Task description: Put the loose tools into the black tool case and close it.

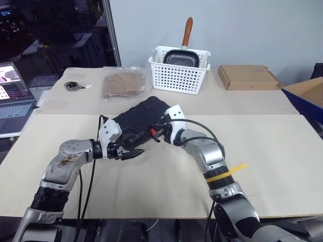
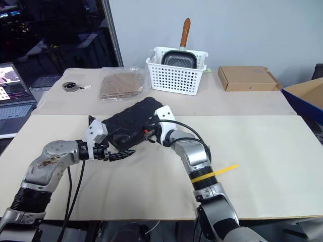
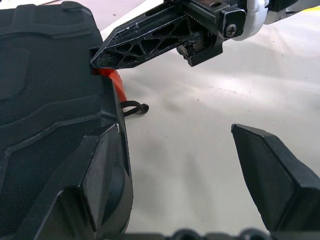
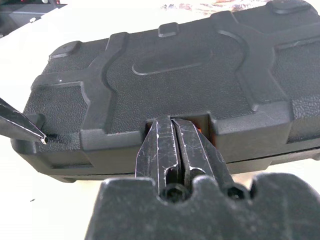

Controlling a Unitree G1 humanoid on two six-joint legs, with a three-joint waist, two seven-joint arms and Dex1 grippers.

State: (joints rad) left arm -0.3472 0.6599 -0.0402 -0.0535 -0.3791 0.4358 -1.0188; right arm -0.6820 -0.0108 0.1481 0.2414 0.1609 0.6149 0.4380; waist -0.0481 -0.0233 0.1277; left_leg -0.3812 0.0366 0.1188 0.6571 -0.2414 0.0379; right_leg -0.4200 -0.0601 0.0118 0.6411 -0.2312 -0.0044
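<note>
Case (image 1: 139,117): black, lid down, lying aslant on the desk (image 1: 272,151) just ahead of both arms. No loose tools are being seen on the desk, so the loading is judged finished and the latching step is judged to be in hand.

Latch (image 3: 113,79): red-orange, set in a notch on the case's near long edge; whether it is snapped home cannot be told.

Right gripper (image 4: 178,137): fingers pressed together, nothing being pinched; the joined tips are being held against the latch notch, as is being shown in the right wrist view.

Left gripper (image 2: 121,154): fingers spread; one finger (image 3: 272,172) is standing over bare desk, the other is lying alongside a case corner; the case is being flanked, not clamped.

Next move, as judged: the latch is to be pushed flat against the shell by the right tips while the case is being steadied on the left; a slip off the narrow latch, or a slide of the case along the smooth top, is the risk.

Surface: pale beige desk in joined panels; a strip of yellow tape (image 1: 237,167) is wrapped around the right arm.

Beyond the case:
- white basket (image 1: 177,75) holding a dark pan with a wooden handle
- flat cardboard box (image 1: 247,77)
- bagged brown item (image 1: 123,84)
- dark disc with cord (image 1: 73,85)
- laptop (image 1: 12,96) at the left edge

Room: plain grey wall, dark glass at left.
</note>
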